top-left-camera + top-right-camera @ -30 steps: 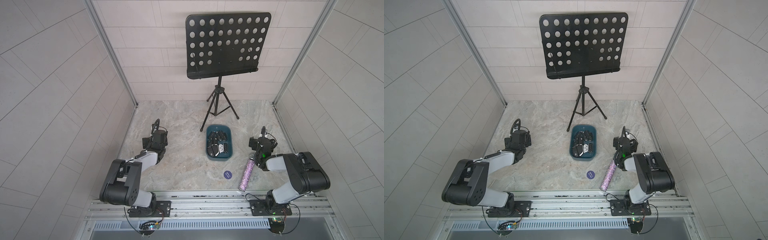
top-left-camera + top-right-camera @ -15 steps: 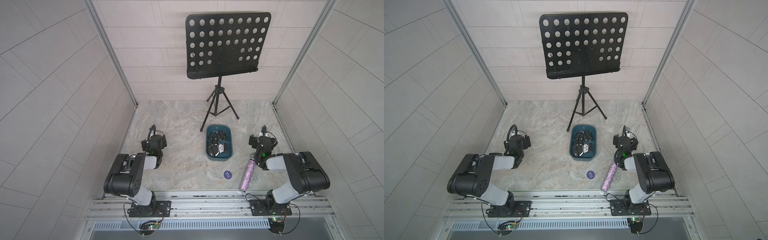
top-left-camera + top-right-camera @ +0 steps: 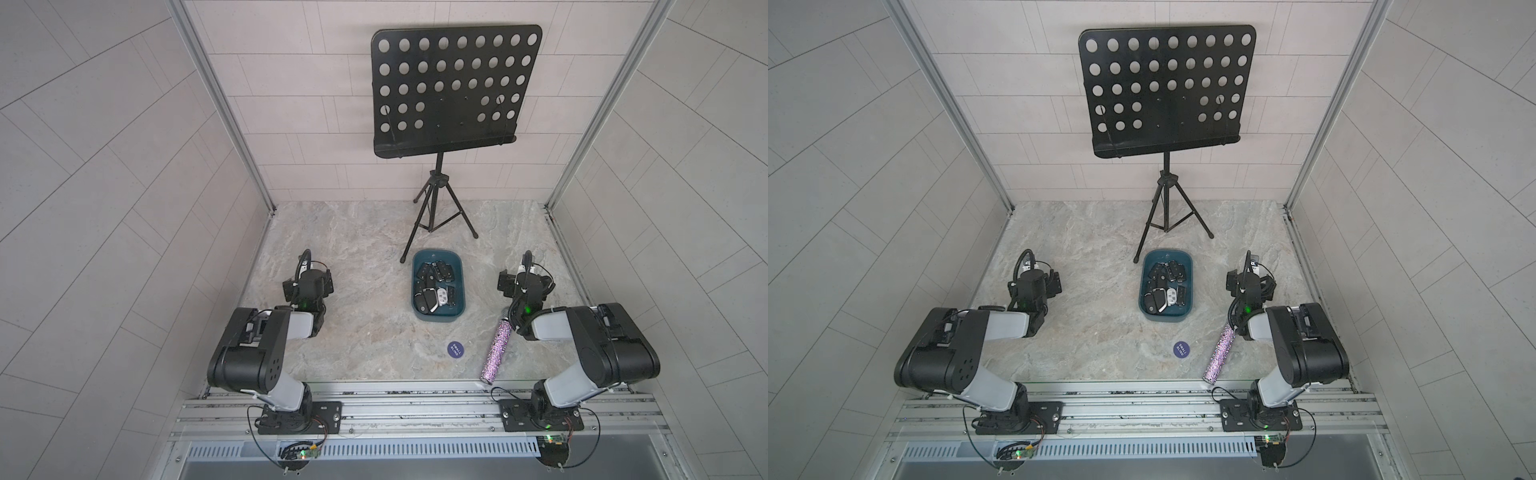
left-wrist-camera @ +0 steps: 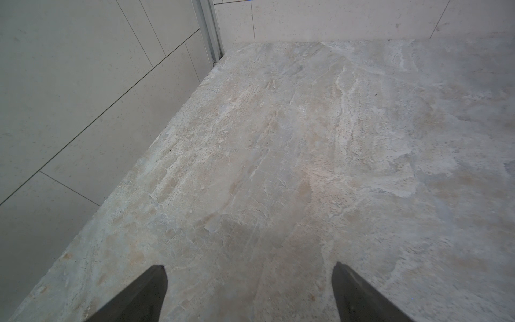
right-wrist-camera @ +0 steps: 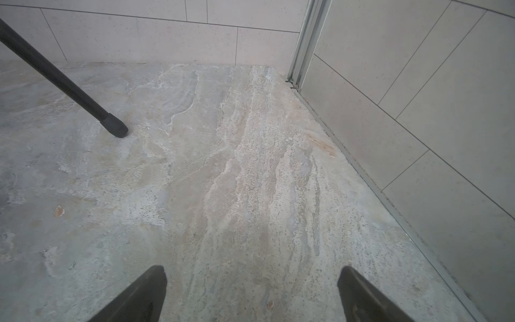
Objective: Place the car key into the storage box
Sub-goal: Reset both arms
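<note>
1. We find the storage box (image 3: 439,318) in the middle of the table (image 3: 353,245) in both top views. It sits just on the near side of the music stand (image 3: 446,91).
2. A heap of car keys (image 3: 435,286) lies inside the box. Most are black, and one white fob (image 3: 443,296) is toward the near end. We see no key on the table outside the box.
3. The left gripper (image 4: 248,264) stands well apart from the box, on its left. Its jaws are spread wide with nothing between them, and only bare marble lies below.
4. The right gripper (image 5: 252,267) stands on the right of the box, also apart from it. It too is spread wide and empty, and the only other thing in its wrist view is a tripod leg (image 5: 69,83).
5. A glittery purple tube (image 3: 496,347) and a dark blue disc (image 3: 454,349) lie nearer the front edge than the box. Nothing touches them, and they play no part in the task.
6. We judge the placing as done, since the keys are in the box and neither gripper carries anything. As far as we can see, no key is left to fetch, and both arms sit folded close to their bases.
</note>
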Motion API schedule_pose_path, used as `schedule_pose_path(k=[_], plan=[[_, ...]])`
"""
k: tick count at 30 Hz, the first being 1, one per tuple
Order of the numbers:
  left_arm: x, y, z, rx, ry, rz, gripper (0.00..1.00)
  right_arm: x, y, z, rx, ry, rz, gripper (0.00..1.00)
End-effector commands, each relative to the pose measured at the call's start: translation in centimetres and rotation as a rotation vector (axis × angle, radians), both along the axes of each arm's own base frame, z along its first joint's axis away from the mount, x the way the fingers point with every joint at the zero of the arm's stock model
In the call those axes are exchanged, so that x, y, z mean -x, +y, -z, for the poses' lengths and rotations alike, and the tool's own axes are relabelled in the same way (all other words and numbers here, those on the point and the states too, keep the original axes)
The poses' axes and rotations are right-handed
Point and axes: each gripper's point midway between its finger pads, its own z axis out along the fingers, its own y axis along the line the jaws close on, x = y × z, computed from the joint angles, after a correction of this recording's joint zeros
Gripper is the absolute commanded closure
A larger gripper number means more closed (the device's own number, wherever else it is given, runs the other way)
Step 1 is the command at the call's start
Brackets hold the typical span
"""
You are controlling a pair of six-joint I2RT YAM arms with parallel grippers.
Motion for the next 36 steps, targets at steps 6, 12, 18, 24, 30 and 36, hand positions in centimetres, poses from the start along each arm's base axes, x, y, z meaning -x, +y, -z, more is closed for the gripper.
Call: schedule_pose_path(k=[6,12,18,24,30,36], plan=[[-0.78,-0.03,-1.73,0.007,-0.064,-0.004,0.08,-0.41,0.21,-0.99,0.010,-0.026,-0.009,0.00],[-0.79,-0.02,-1.74,0.007,-0.064,-0.004,0.73,-0.41,0.21,-0.98,0.009,-0.025,-0.010,0.00],[-0.79,-0.06,-1.73,0.007,-0.064,-0.002,0.51,-0.39,0.16,-0.96,0.009,-0.025,-0.008,0.00],[-0.78,-0.01,-1.72,0.007,-0.063,-0.004,0.00,-0.39,0.22,-1.02,0.009,-0.028,-0.010,0.00],[-0.77,-0.05,-1.62,0.007,-0.060,-0.002,0.00,-0.48,0.21,-0.98,0.010,-0.024,-0.011,0.00],[-0.79,-0.01,-1.70,0.007,-0.061,-0.004,0.00,-0.50,0.19,-0.96,0.009,-0.022,-0.010,0.00]])
